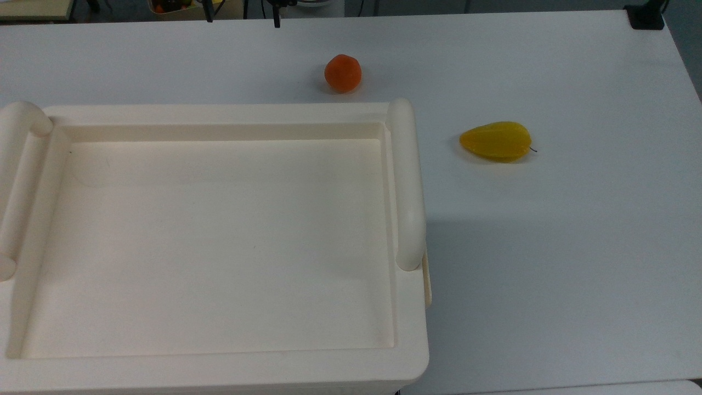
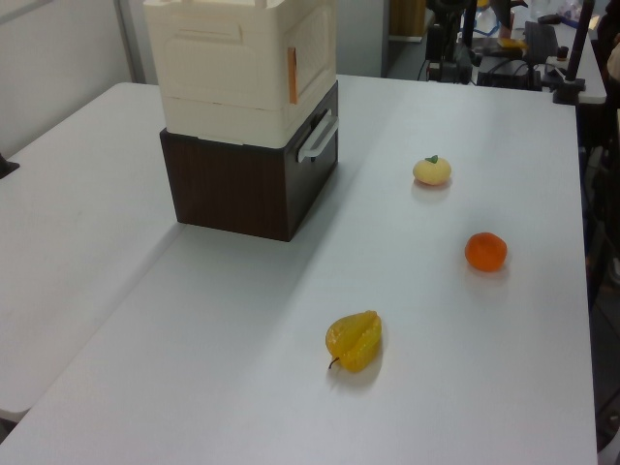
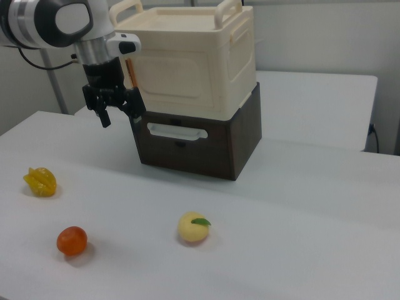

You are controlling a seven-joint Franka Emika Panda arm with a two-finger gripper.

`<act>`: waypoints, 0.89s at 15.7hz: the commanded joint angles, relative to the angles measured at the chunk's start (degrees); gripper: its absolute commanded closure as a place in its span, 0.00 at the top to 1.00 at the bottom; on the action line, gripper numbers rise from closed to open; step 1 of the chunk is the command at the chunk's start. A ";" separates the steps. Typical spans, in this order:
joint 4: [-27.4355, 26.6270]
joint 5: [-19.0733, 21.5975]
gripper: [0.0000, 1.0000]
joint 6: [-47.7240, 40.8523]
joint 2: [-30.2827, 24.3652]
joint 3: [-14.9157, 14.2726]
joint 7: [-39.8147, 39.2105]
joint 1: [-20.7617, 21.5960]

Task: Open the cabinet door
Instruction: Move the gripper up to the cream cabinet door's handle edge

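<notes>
One pincer (image 3: 119, 112) hangs w/ fingers spread wide, gripping nothing, at the cabinet's (image 3: 187, 81) front corner on the right view's left. Cabinet door (image 3: 178, 75) sits flush & closed just beside it, on the right view's right. Below pincer on tabletop (image 3: 300, 219): yellow fruit (image 3: 40, 181), orange (image 3: 72, 240), peach (image 3: 194, 228).

The robot's gripper (image 3: 118, 111), fingers spread, hung beside the dark brown cabinet's (image 3: 187, 62) front corner, while a starfruit (image 3: 40, 181), an orange (image 3: 72, 240) and a peach (image 3: 193, 228) lay on the white bench (image 3: 300, 212).
</notes>
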 commanded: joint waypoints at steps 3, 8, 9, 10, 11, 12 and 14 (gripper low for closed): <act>-1.04 0.97 1.00 0.86 -1.10 0.57 0.14 -0.55; 0.62 1.49 1.00 1.30 0.04 0.83 -0.04 -0.11; 1.94 2.11 1.00 1.39 1.09 0.92 0.05 -0.03; 3.51 2.37 1.00 1.83 2.15 1.01 0.05 0.06; 4.75 2.64 1.00 3.40 3.11 1.09 0.66 0.24; 5.11 2.64 1.00 5.59 3.30 1.01 0.75 1.37; 5.11 2.38 1.00 11.91 4.17 1.01 0.84 3.04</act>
